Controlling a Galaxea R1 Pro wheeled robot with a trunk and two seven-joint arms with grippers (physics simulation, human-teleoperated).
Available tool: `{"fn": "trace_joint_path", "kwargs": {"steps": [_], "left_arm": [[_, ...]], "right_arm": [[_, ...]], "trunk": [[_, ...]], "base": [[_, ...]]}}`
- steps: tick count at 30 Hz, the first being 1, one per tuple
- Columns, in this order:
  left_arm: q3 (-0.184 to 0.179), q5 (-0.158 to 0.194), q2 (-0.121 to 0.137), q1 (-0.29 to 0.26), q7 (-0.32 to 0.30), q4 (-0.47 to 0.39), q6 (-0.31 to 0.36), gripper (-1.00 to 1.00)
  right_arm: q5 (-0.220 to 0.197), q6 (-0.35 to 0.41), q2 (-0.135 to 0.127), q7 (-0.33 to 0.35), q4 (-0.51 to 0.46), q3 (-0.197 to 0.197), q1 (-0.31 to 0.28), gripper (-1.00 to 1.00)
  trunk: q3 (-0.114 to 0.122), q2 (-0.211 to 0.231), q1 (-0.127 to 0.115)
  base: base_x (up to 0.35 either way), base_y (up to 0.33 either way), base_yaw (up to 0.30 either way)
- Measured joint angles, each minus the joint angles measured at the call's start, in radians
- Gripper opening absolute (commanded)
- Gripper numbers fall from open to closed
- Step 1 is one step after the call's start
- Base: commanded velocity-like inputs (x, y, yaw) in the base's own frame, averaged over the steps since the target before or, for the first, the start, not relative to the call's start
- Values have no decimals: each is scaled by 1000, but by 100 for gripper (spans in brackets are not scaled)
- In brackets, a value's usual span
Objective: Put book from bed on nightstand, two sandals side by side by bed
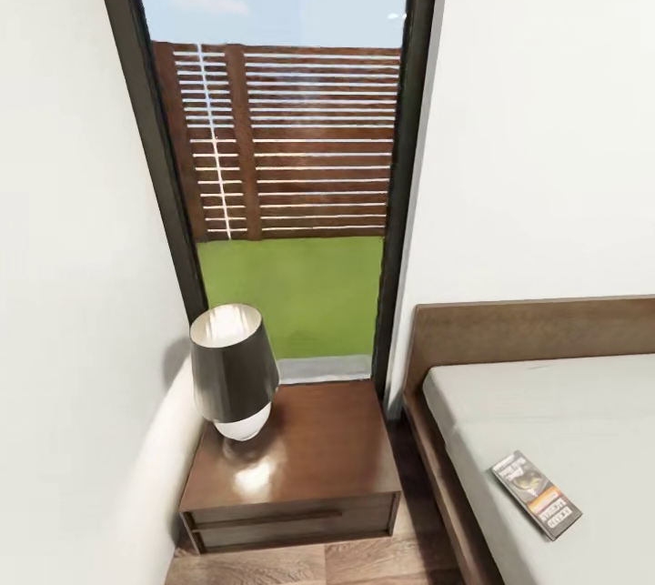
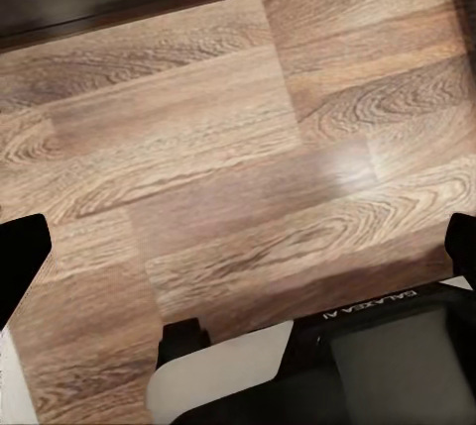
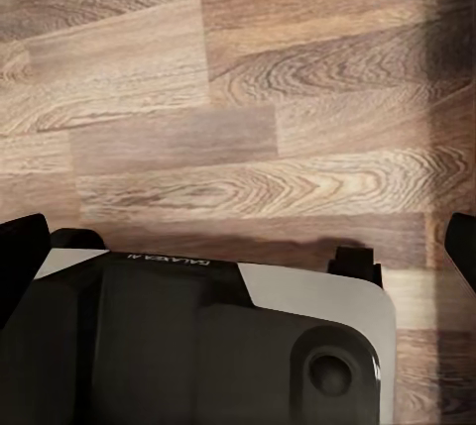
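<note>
Bed (image 1: 564,421) at right, book (image 1: 537,494) flat on the mattress near its edge. Nightstand (image 1: 300,467) beside it, lamp (image 1: 234,371) on top. Left gripper (image 2: 238,247) and right gripper (image 3: 238,237) spread wide over plank floor (image 2: 238,128), nothing between the fingers.

The small low dark brown wooden nightstand (image 1: 296,467) is standing before the tall dark-framed window (image 1: 282,157), left of the large dark-framed platform bed (image 1: 437,467); a dark-shaded table lamp (image 1: 233,373) is sitting on its left rear part; the thin dark paperback book (image 1: 537,494) is lying on the mattress near the bed's left edge.
</note>
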Motion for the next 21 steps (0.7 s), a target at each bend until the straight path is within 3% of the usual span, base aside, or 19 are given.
{"fn": "trace_joint_path", "kwargs": {"steps": [11, 21], "left_arm": [[0, 0, 0, 0, 0, 0, 0, 100], [0, 0, 0, 0, 0, 0, 0, 100]], "right_arm": [[0, 0, 0, 1, 0, 0, 0, 100], [0, 0, 0, 1, 0, 0, 0, 100]], "trunk": [[0, 0, 0], [0, 0, 0]], "base": [[91, 0, 0], [304, 0, 0]]}}
